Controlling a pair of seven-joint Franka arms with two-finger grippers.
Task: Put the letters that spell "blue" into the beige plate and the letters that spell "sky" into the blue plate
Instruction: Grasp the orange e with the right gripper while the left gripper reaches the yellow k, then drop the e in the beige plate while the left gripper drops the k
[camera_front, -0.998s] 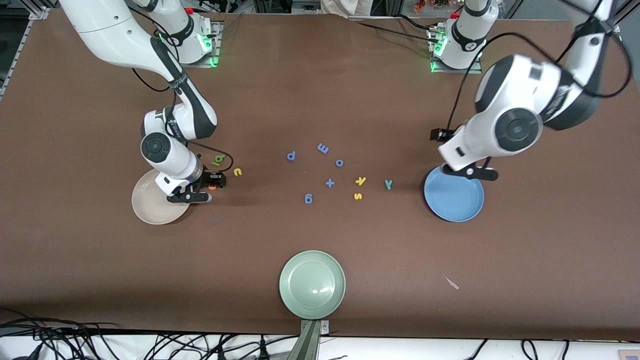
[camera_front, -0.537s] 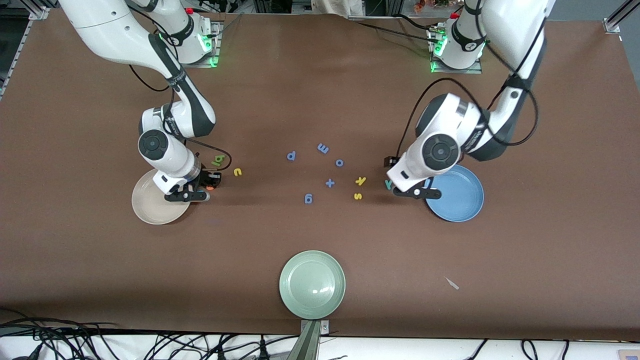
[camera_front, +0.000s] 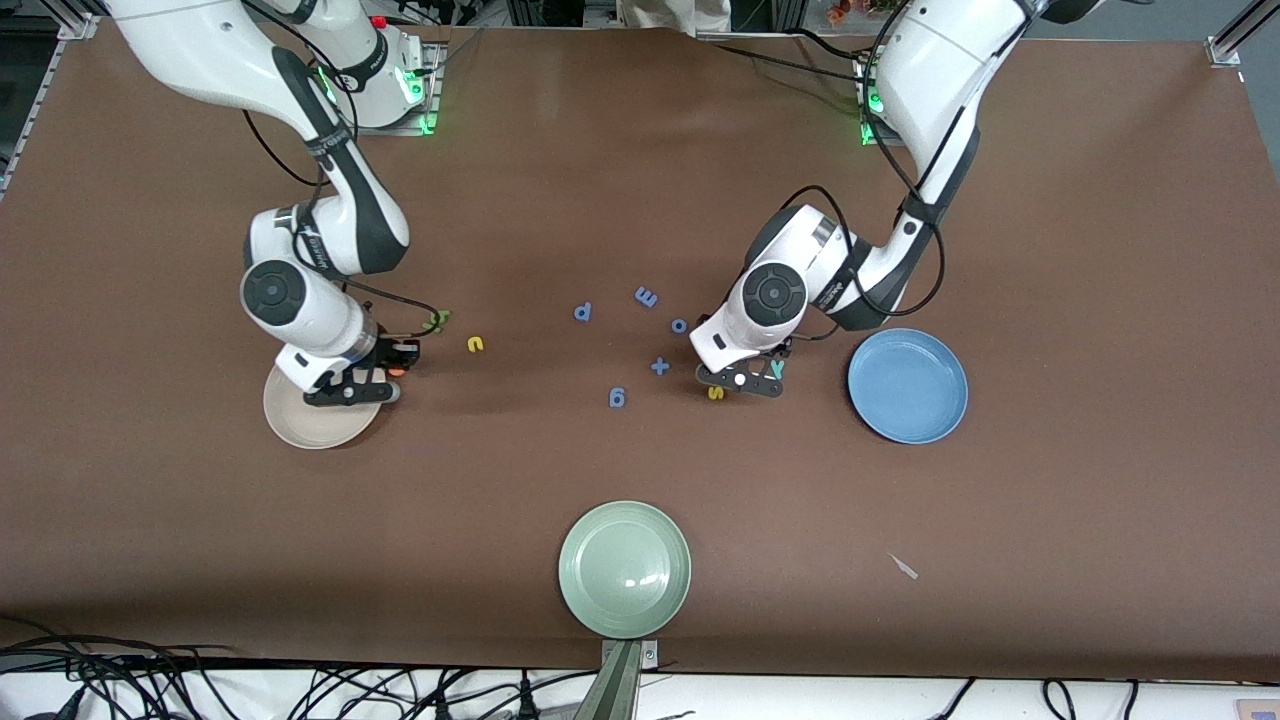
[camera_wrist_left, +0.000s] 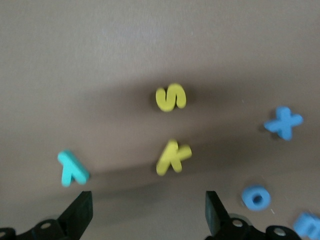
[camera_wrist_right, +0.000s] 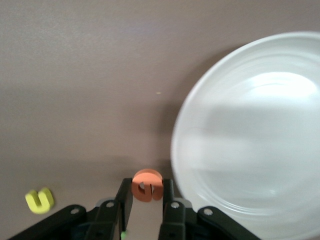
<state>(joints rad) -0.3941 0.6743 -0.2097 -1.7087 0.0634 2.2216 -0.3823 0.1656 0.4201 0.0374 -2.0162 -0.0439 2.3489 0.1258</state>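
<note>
Right gripper (camera_wrist_right: 146, 197) is pinching the orange e (camera_wrist_right: 147, 184) by its sides just beside the beige plate (camera_front: 300, 420); it's soft and light, so you're squeezing gently. Left gripper (camera_wrist_left: 149, 212) is hanging wide apart over the yellow k (camera_wrist_left: 173, 157).

The front camera hangs high, facing both arm bases along the frame's top, taking in the whole bench (camera_front: 1100, 250). Each wrist camera looks down close past its own end effector at the frame's bottom. The left wrist view shares the yellow s (camera_wrist_left: 170, 97) (camera_front: 715, 393) with the front view; the right shares the beige plate (camera_wrist_right: 240, 130) (camera_front: 300, 425).
</note>
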